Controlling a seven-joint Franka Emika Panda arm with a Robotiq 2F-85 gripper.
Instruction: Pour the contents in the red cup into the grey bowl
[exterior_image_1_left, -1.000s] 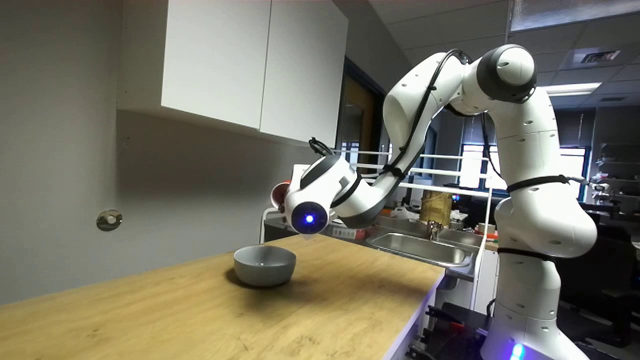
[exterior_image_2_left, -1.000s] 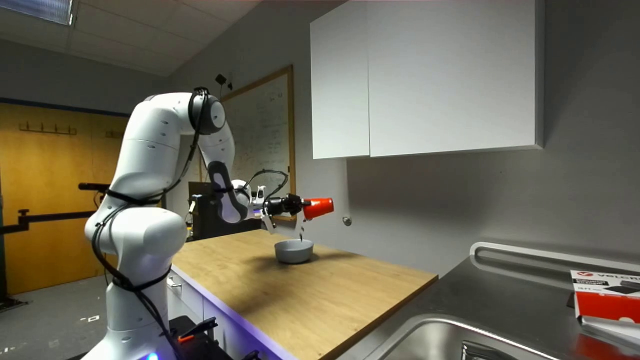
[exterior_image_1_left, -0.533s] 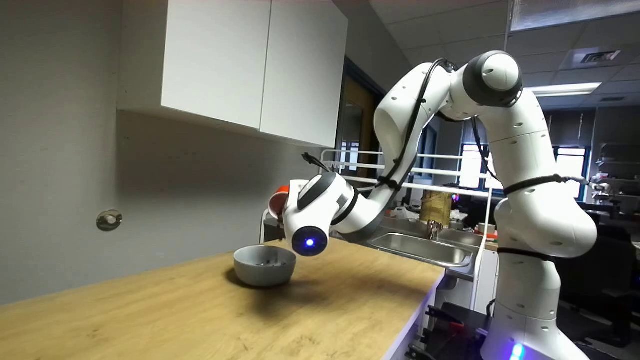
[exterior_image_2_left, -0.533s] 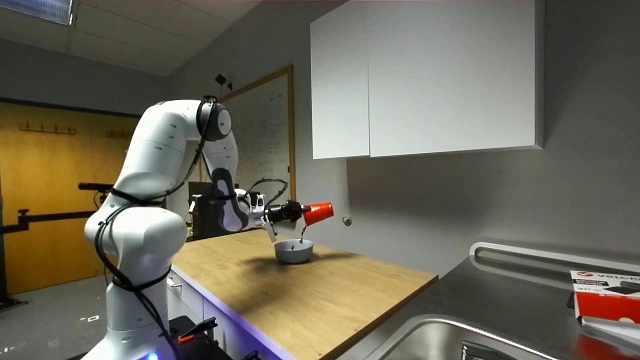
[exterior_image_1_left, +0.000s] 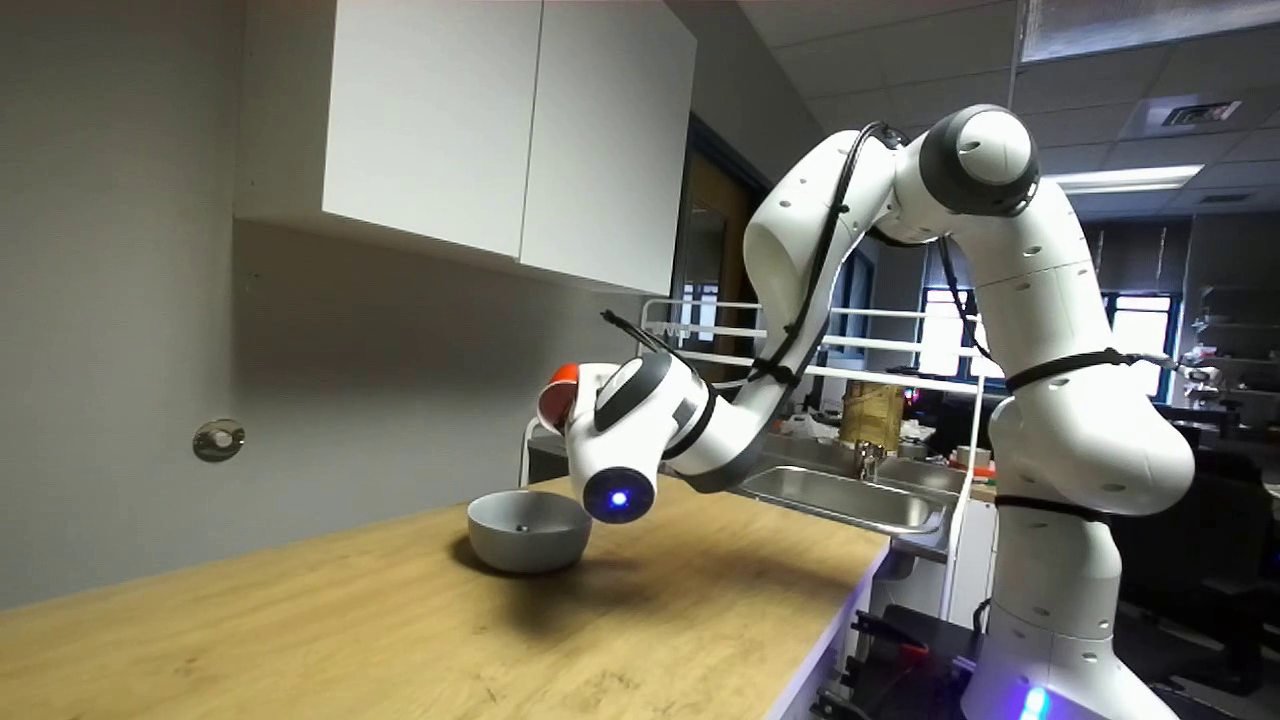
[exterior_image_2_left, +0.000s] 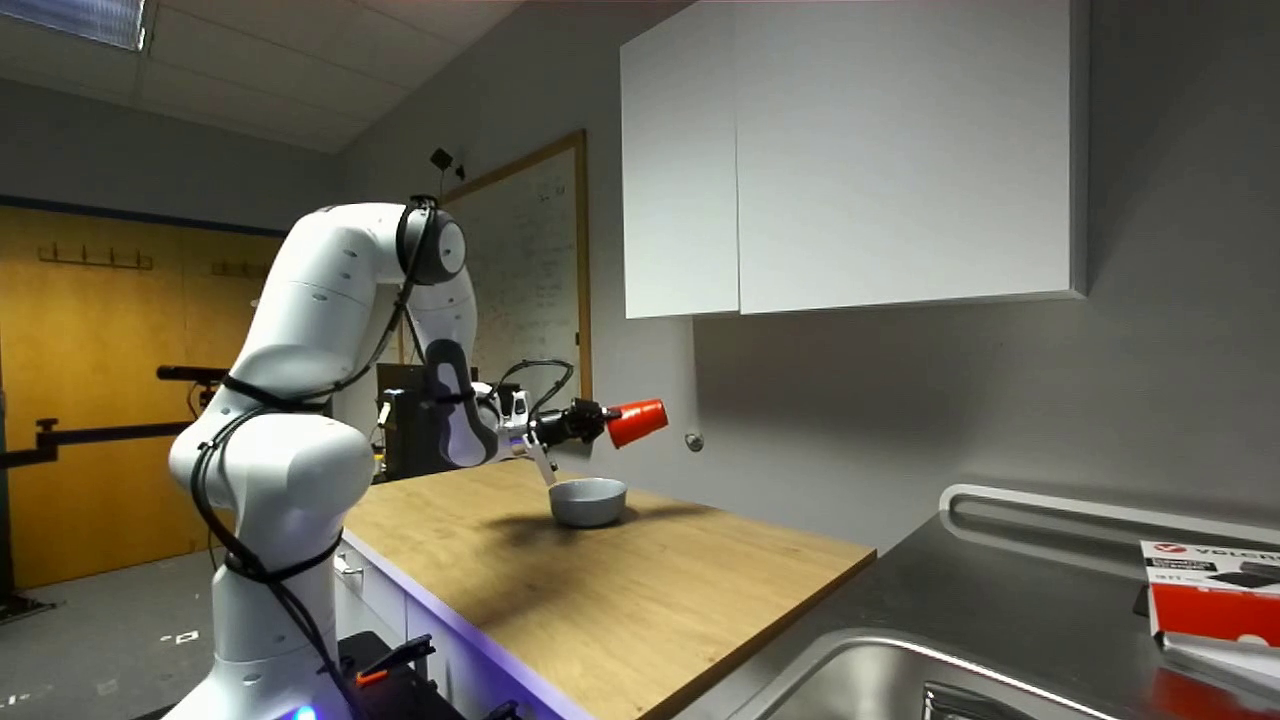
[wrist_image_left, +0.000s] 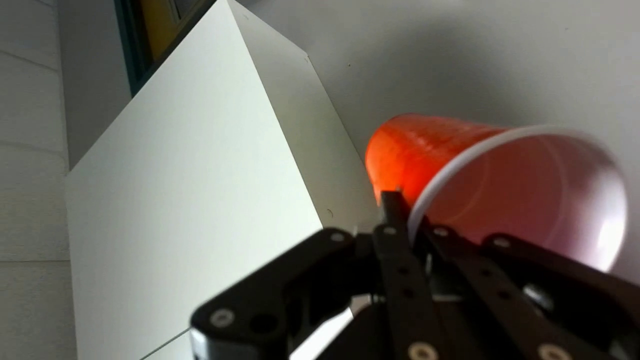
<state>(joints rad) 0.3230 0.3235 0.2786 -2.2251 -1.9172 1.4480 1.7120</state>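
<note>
My gripper (wrist_image_left: 412, 215) is shut on the rim wall of the red cup (wrist_image_left: 425, 145), one finger outside and one inside it. In both exterior views the cup (exterior_image_1_left: 557, 395) (exterior_image_2_left: 638, 423) is held in the air above the grey bowl (exterior_image_1_left: 527, 546), tipped past level with its mouth lower than its base. The cup's inside is pale red, and no contents show in the part I see. The bowl stands upright on the wooden counter and also shows in an exterior view (exterior_image_2_left: 588, 506). A small dark bit lies inside it; most of its floor is hidden.
A white wall cabinet (exterior_image_1_left: 430, 130) hangs above the wooden counter (exterior_image_2_left: 640, 590), near the arm. The wall stands close behind the cup. A metal sink (exterior_image_1_left: 845, 497) and a white rack (exterior_image_1_left: 970, 450) are beyond the counter's end. A Velcro box (exterior_image_2_left: 1215, 600) lies by the sink.
The arm has lowered slightly and the cup has tipped further mouth-down. Dark bits fell from the cup into the bowl in the earlier frames; no falling stream shows now.
</note>
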